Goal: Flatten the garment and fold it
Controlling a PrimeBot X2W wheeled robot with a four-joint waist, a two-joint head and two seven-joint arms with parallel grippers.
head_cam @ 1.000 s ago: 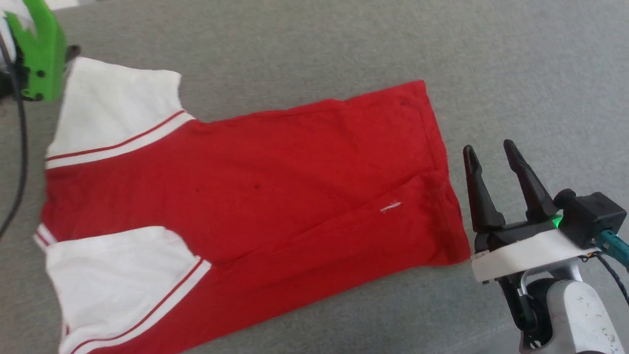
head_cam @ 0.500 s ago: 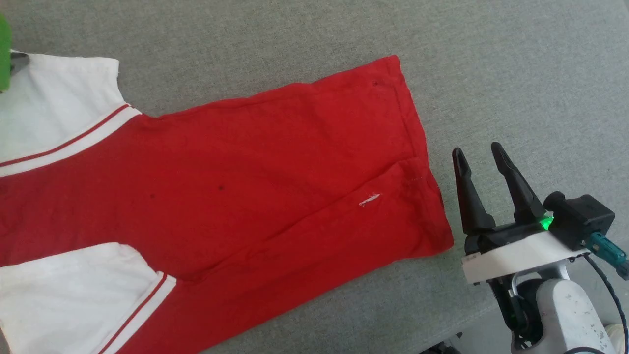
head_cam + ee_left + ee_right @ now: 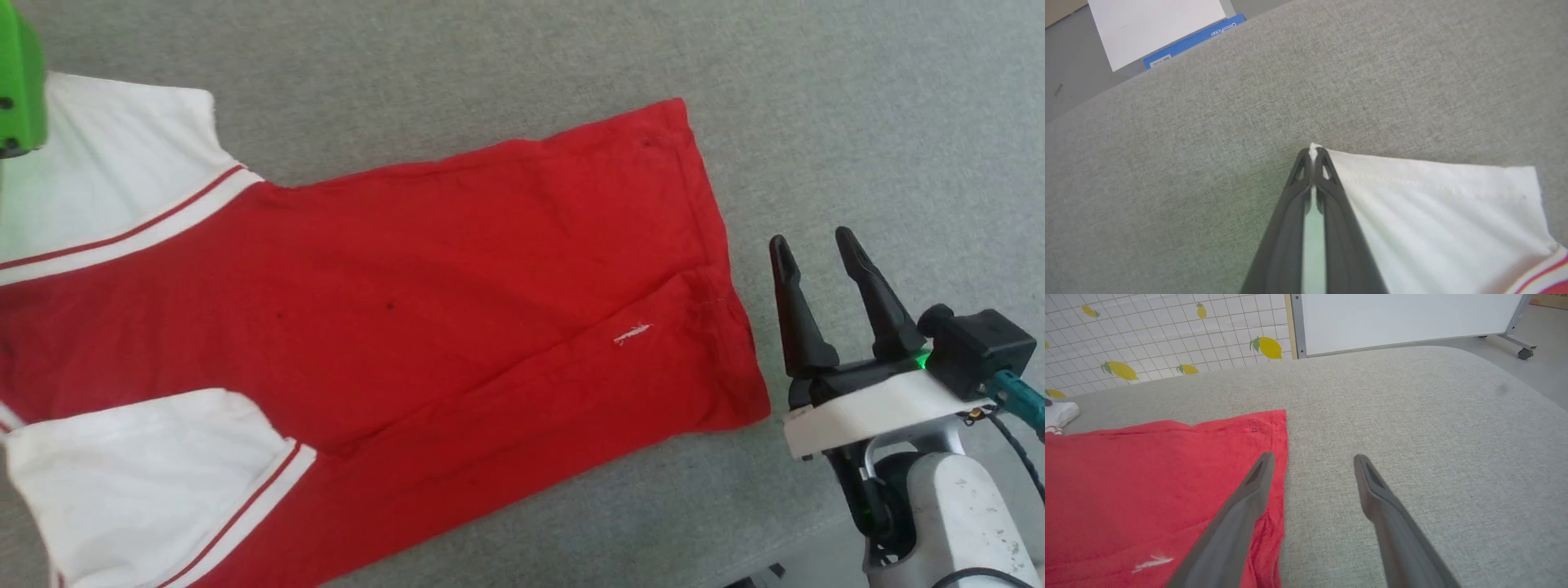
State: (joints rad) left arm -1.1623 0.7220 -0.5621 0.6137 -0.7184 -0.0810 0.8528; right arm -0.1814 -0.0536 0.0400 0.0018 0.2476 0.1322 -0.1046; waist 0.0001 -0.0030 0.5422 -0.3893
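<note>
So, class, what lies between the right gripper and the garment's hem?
A bare strip of grey upholstery; the head view shows it between the right gripper and the garment.

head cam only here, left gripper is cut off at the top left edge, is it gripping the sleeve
Observer: Yes. The left wrist view shows the left gripper shut on the white sleeve corner of the garment.
Operator: what's past the grey surface over there
Observer: A white panel and a blue strip printed OmniPicker, beyond its edge.
Operator: and out past the right gripper
Observer: A lemon-print grid sheet and a white board on a wheeled frame.
</note>
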